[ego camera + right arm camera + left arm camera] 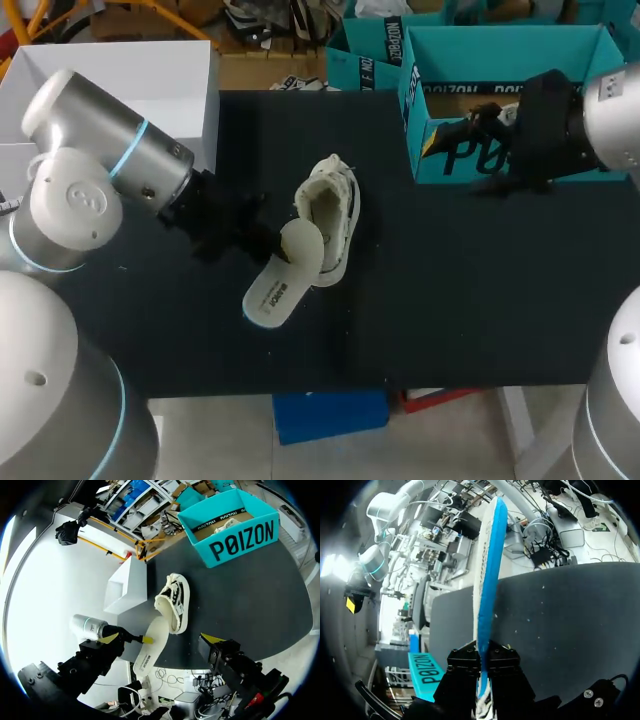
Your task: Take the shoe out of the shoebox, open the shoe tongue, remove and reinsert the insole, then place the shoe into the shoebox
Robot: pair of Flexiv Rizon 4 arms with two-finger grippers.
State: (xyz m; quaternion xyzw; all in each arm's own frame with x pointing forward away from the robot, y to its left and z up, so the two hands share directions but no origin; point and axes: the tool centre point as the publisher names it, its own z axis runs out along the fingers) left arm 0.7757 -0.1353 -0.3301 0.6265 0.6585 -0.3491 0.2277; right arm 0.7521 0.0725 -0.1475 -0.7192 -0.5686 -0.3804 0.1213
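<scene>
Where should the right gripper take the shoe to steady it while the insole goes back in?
Probably the far end of the shoe, toward the shoebox, pinched across its side walls from above on the right. It sits sole down, and the left gripper, shut on the insole, crowds the near end.

Cream low-top shoe (332,205) with dark side markings stood upright on its sole near the middle of the dark table (450,290), its opening facing up. The insole (283,280), pale on top and blue beneath, was out of the shoe, one end overlapping the shoe's near end, its side edge pinched in the left gripper (484,662). The open teal shoebox (505,45) sat at the table's far right.
</scene>
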